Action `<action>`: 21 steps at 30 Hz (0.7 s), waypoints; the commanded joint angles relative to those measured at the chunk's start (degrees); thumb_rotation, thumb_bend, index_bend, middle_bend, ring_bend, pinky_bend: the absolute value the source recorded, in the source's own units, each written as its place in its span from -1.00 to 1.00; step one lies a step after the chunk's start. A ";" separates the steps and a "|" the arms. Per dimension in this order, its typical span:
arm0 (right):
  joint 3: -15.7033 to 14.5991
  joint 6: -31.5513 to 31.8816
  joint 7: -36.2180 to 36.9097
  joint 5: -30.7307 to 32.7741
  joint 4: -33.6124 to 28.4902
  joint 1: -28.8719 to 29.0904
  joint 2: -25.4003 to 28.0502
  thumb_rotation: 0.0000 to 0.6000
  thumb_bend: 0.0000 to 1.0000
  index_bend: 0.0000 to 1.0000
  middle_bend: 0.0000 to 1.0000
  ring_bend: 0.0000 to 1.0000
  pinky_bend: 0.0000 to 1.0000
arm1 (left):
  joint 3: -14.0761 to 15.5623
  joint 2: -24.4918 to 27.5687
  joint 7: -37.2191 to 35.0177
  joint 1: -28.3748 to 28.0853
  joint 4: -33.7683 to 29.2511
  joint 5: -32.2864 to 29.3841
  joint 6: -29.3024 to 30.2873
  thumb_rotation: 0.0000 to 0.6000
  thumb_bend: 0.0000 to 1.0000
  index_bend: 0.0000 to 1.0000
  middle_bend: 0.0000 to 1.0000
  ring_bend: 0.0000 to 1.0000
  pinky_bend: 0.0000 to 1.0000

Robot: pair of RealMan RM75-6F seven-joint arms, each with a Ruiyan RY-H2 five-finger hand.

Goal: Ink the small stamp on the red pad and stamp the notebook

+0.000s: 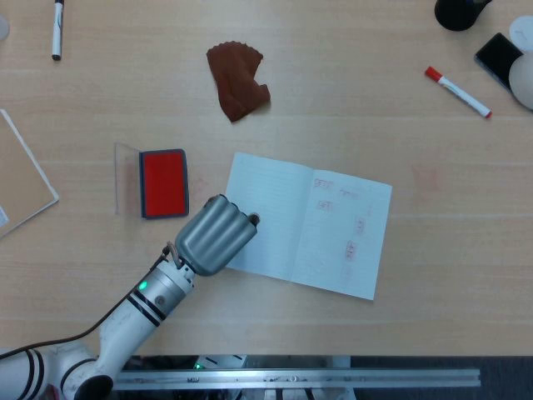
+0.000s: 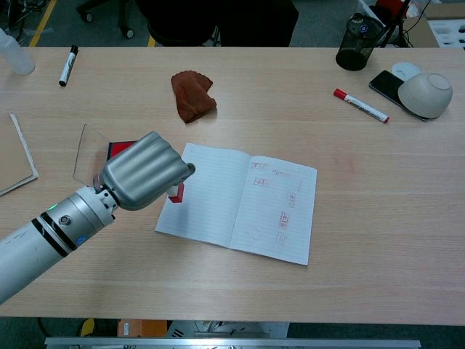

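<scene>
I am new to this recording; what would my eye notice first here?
First, the silver left hand, gripping a small red stamp over the left edge of the open white notebook at table centre. Next, the bright red ink pad lies uncovered to the notebook's left.

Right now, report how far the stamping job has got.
Inking looks done: the red pad lies uncovered and the left hand is off it. In hand: that hand holds the stamp over the notebook's blank left page. Left: press it down. I cannot tell whether it touches the paper. The right page already shows faint red marks.
</scene>
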 commanded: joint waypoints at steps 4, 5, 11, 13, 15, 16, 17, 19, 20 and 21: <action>-0.02 0.37 0.58 -0.15 0.19 -0.23 0.02 1.00 -0.39 -0.70 -0.45 -0.64 -0.55 | 1.16 -3.21 1.52 1.07 2.62 1.90 -0.04 1.00 -0.45 0.19 0.91 0.97 1.00; -0.06 0.41 0.77 -0.22 0.22 -0.26 0.07 1.00 -0.39 -0.70 -0.45 -0.64 -0.55 | 1.24 -3.63 1.76 1.20 3.32 2.35 0.16 1.00 -0.45 0.19 0.91 0.97 1.00; -0.06 0.49 0.92 -0.12 0.43 -0.44 0.18 1.00 -0.39 -0.70 -0.45 -0.64 -0.55 | 1.65 -5.81 1.71 2.22 7.67 3.10 -0.03 1.00 -0.45 0.19 0.91 0.97 1.00; -0.09 0.45 0.83 -0.09 0.39 -0.47 0.19 1.00 -0.39 -0.70 -0.45 -0.64 -0.55 | 1.69 -6.53 1.37 2.58 9.20 3.12 -0.19 1.00 -0.45 0.19 0.91 0.97 1.00; -0.08 0.48 0.75 -0.09 0.31 -0.50 0.22 1.00 -0.39 -0.70 -0.45 -0.64 -0.55 | 1.68 -7.10 1.12 2.83 10.62 3.29 -0.28 1.00 -0.45 0.19 0.91 0.97 1.00; -0.08 0.52 0.70 -0.10 0.27 -0.53 0.23 1.00 -0.39 -0.70 -0.45 -0.64 -0.55 | 1.67 -7.32 1.08 2.91 11.22 3.47 -0.26 1.00 -0.45 0.19 0.91 0.97 1.00; -0.07 0.57 0.64 -0.10 0.20 -0.55 0.27 1.00 -0.39 -0.70 -0.45 -0.64 -0.55 | 1.65 -7.56 0.97 3.04 11.88 3.61 -0.25 1.00 -0.45 0.19 0.91 0.97 1.00; -0.06 0.67 0.53 -0.11 0.13 -0.62 0.31 1.00 -0.39 -0.70 -0.45 -0.64 -0.56 | 1.61 -7.85 0.53 3.25 12.49 3.69 -0.33 1.00 -0.45 0.19 0.91 0.97 1.00; -0.06 0.69 0.47 -0.10 0.09 -0.64 0.34 1.00 -0.39 -0.70 -0.45 -0.64 -0.56 | 1.58 -7.96 0.40 3.33 12.76 3.81 -0.31 1.00 -0.45 0.19 0.91 0.97 1.00; -0.05 0.71 0.41 -0.09 0.04 -0.65 0.38 1.00 -0.39 -0.70 -0.45 -0.64 -0.56 | 1.56 -8.08 0.37 3.39 13.03 3.98 -0.27 1.00 -0.45 0.19 0.91 0.97 1.00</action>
